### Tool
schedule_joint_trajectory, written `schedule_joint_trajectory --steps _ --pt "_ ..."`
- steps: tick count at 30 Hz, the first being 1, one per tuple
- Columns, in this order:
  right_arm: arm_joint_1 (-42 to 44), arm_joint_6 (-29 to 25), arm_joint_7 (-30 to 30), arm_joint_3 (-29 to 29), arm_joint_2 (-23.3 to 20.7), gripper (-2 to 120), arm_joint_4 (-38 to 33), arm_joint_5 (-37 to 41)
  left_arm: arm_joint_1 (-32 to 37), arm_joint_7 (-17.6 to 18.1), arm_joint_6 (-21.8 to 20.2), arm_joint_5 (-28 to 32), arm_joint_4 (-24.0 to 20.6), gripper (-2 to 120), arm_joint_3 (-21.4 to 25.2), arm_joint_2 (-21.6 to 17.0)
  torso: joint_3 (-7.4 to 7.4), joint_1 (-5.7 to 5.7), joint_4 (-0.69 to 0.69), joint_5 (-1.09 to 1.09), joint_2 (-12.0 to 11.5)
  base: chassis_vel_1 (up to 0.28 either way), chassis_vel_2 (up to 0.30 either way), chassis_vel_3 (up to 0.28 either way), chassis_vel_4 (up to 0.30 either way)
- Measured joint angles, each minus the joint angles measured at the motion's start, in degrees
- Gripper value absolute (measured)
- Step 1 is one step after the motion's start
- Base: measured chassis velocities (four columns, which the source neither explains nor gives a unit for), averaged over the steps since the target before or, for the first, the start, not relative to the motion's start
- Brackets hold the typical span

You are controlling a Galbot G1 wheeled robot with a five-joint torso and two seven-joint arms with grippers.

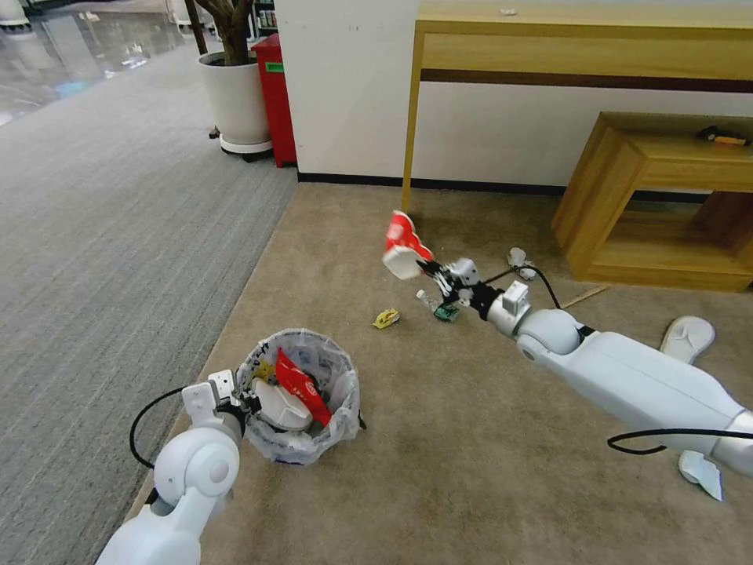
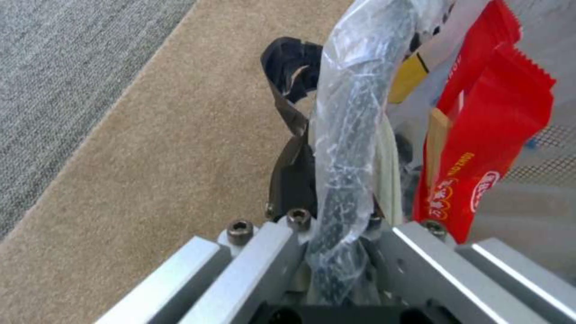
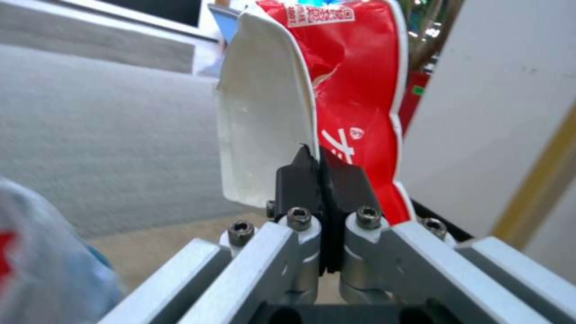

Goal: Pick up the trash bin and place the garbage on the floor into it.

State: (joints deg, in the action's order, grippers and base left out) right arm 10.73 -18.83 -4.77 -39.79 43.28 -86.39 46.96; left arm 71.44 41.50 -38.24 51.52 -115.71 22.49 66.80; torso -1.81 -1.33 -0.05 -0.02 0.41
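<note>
The trash bin (image 1: 302, 396) sits on the floor (image 1: 439, 471) at left — slipper (image 1: 688, 337) far right, near the shelf (image 1: 659, 196).

A: Where does the head view sit?
B: High up, facing forward and down over the beige floor (image 1: 439, 439), both arms reaching in.
A: And the wrist views?
B: Each looks along its own end effector, very close. The left shares the trash bin (image 1: 302, 396) (image 2: 351, 135) rim with the head view; the right shares the red crushed cup (image 1: 404, 243) (image 3: 336, 90).
</note>
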Motion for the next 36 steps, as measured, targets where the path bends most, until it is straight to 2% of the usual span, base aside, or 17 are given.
schedule_joint_trajectory --steps 6,9,21,36 --pt "-1.0 1.5 2.4 -1.4 -0.2 0 -6.4 1.8 -1.2 0.3 0.0 0.5 0.7 0 -0.4 -0.5 0.00 0.00 0.01 0.00 0.0 0.000 0.000 0.000 0.000" --pt "-2.7 2.1 4.5 -4.5 0.5 0 -9.6 3.1 -1.9 0.4 0.0 0.9 1.1 0 -0.4 -0.9 0.00 0.00 0.01 0.00 0.0 0.000 0.000 0.000 0.000" --pt "-3.1 3.4 8.4 -8.9 4.9 0 -13.4 4.7 -4.2 0.8 -0.1 1.4 2.6 0 -1.3 -0.6 0.00 0.00 0.02 0.00 0.0 0.000 0.000 0.000 0.000" --pt "-1.1 3.6 10.4 -12.9 5.6 0 -16.2 6.3 -8.6 2.1 -0.1 4.1 5.0 0 -2.4 -1.5 0.00 0.00 0.01 0.01 0.0 0.000 0.000 0.000 0.000"
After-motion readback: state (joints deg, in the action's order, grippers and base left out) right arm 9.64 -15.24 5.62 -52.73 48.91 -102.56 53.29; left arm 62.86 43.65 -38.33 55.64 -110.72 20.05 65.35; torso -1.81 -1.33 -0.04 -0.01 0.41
